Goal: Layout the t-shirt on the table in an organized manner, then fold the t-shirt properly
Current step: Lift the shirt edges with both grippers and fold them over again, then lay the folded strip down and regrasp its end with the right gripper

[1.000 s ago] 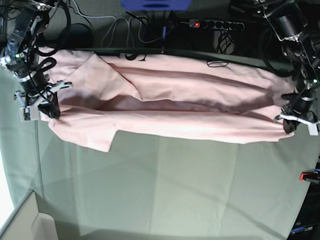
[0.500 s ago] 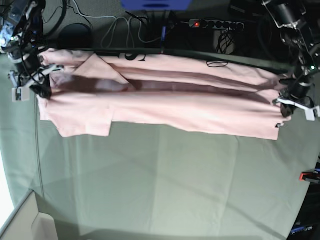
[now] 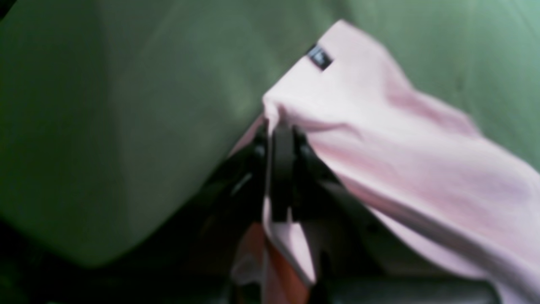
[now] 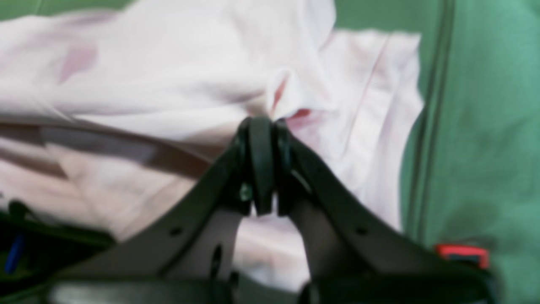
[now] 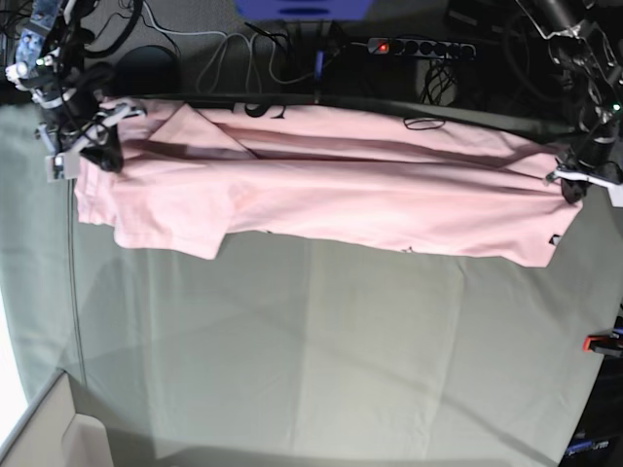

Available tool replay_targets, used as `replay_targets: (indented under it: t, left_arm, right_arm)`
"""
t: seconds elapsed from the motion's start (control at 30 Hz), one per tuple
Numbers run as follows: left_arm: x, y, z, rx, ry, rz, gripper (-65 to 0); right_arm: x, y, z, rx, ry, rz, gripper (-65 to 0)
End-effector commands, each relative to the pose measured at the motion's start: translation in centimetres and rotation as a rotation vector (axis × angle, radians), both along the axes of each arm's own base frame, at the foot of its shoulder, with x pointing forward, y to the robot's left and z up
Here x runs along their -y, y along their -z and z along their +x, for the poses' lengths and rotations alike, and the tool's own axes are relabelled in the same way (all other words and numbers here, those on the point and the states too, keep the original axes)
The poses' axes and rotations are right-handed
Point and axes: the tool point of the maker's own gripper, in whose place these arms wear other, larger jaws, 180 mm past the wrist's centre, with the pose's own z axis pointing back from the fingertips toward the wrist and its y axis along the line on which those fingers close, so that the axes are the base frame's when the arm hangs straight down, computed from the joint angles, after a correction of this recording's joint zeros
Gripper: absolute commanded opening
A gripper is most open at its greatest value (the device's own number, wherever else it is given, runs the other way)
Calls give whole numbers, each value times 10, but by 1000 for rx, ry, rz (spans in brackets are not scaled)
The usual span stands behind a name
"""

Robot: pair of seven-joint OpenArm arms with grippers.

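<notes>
We found the t-shirt (image 5: 321, 195) stretched in a band across the upper part of the table (image 5: 321, 360), its black lettering mostly folded under at the top edge. The left gripper (image 3: 280, 126) pinched a hem corner at the frame's right; the right gripper (image 4: 261, 124) clamped cloth at upper left; both wrist views were blurred.

Loads of open room across the near and middle table (image 5: 321, 360), nothing sitting there. Far edge taken up by the t-shirt (image 5: 321, 190), stretched nearly corner to corner. Blocked at both far corners by the right gripper (image 5: 100, 156) and left gripper (image 5: 574, 187), each clamped onto cloth. Just a red clamp (image 5: 601, 342) poking in along the side edge under the left arm.
</notes>
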Motion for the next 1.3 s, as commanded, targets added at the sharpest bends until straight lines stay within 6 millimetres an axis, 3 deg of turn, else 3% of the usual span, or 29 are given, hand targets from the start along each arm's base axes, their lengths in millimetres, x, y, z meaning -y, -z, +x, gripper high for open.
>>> replay_targets:
  t: [0.0,0.17,0.3,0.4,0.5,0.57,0.73,0.83,0.93,1.07,1.27]
  left_arm:
    - [-12,-17,9,52,-14,35,-649]
    - [-12,-13,7,43,-13,32,-646]
    - [-8,1,4,13,-16,3,-645]
    - [-6,10,-2,-7,-23,-18,-636]
    - [-5,15,-5,-21,-22,-23,-544]
    - [0,18,-6,-23,-24,-35,-464]
    - [2,19,-10,-24,-24,-38,-325]
    - [0,9,-6,-4,-18,-16,-262]
    - [-3,2,-4,10,-20,-2,-207]
    - [-4,1,-3,16,-21,0,-153]
    - [-4,-2,0,23,-20,3,-147]
  right_arm:
    - [-2,-9,7,46,-2,7,-650]
    - [-3,7,-1,3,10,34,-650]
    - [2,18,-8,-32,15,39,-650]
    - [6,18,-10,-41,13,30,-575]
    - [8,19,-18,-52,18,28,-465]
    - [15,10,-17,-32,26,5,-423]
    - [39,-25,-18,61,141,-49,-398]
    - [41,-44,1,124,142,-73,-396]
    - [37,-54,28,185,136,-60,-350]
    - [31,-48,65,176,111,-63,-283]
    - [29,-18,99,82,114,-48,-277]
